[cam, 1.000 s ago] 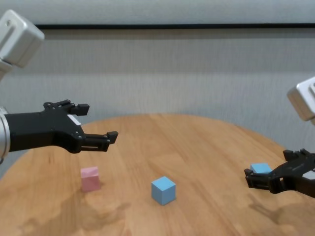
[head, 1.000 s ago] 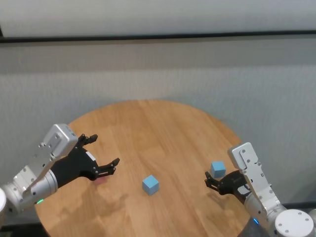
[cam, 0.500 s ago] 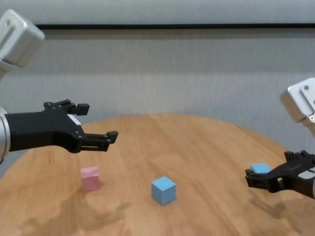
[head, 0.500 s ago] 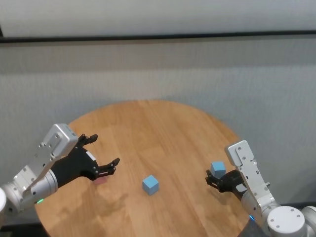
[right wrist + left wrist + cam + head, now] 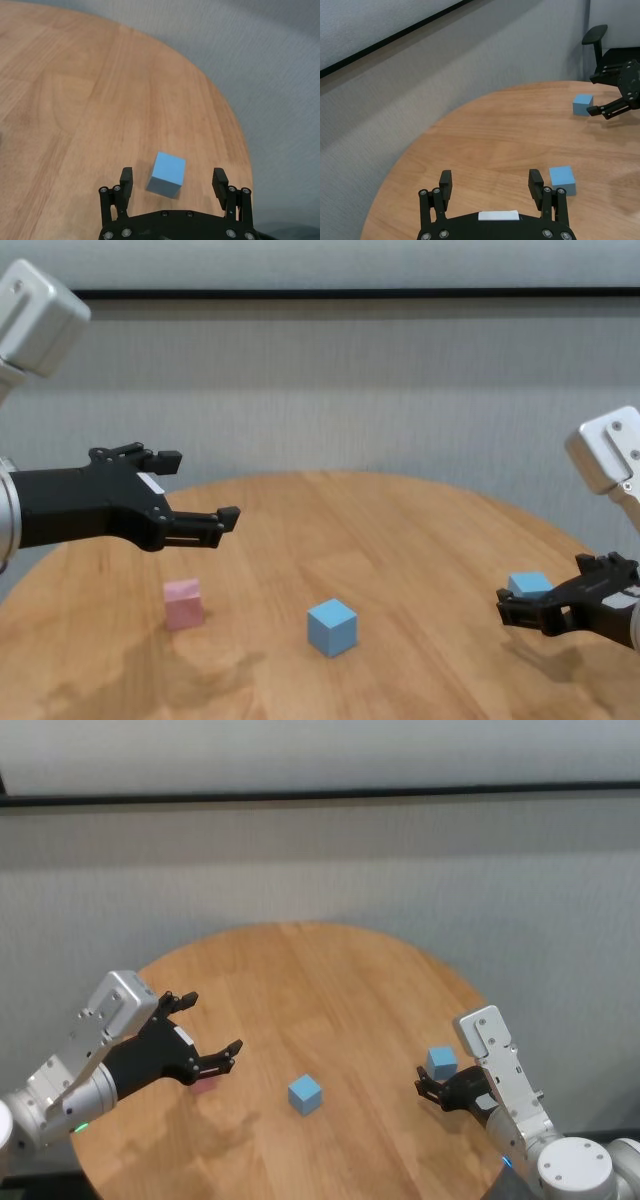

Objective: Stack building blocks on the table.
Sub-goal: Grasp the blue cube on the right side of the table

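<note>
Nearest the robot, both claws are hanging over the round wooden counter (image 5: 420,530) with nothing in them. The right claw (image 5: 545,602) is hovering low near the counter's right edge, its fingers spread wide. In the right wrist view a light blue block (image 5: 168,174) is sitting just ahead of that claw, roughly centred between the fingers, apart from both and turned a little off square to them. The left claw (image 5: 195,490) is hanging higher over the left side, also wide open.

Below and slightly ahead of the left claw, the pink block (image 5: 183,603) is resting on the counter; from the head view it is mostly hidden behind the claw, so its exact place is hard to fix there. A second blue block (image 5: 332,628) is lying near the middle, well apart from the other two. All three are sitting singly, so no stacking is done yet.

The blocks are looking small, matte and probably light and stiff, likely foam or painted wood, so they should be sliding or tipping easily if nudged. The sensible hold would be on two opposite flat faces, about mid-height, with the fingers squared to the faces rather than pinching corners.
</note>
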